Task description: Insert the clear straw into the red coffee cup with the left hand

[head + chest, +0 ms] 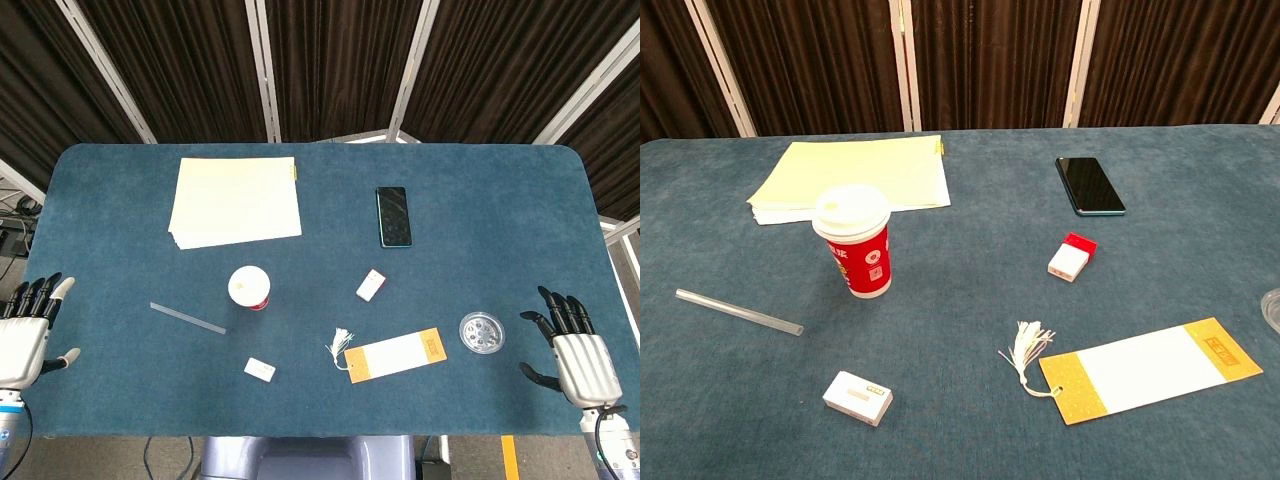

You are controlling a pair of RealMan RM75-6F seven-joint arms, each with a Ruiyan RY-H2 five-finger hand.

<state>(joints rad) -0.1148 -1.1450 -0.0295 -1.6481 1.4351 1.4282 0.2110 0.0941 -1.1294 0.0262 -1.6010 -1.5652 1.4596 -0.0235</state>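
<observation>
- While the left hand (25,335) idles released at the counter's (480,290) left edge, the clear straw (187,318) lies flat, left of the red coffee cup (249,288).
- Risk: thin straw rolls when pinched; lid hole is small, a miss tips the cup.

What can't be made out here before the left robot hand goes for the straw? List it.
- Left robot hand: head view's left edge cuts it; absent from chest view.
- Right robot hand: seen in head view only.
- Coffee cup lid opening: too small in either view.
- Clear round dish: chest view's right edge leaves a sliver.
- Print on the bookmark: too small.
- Straw: fully visible.
</observation>
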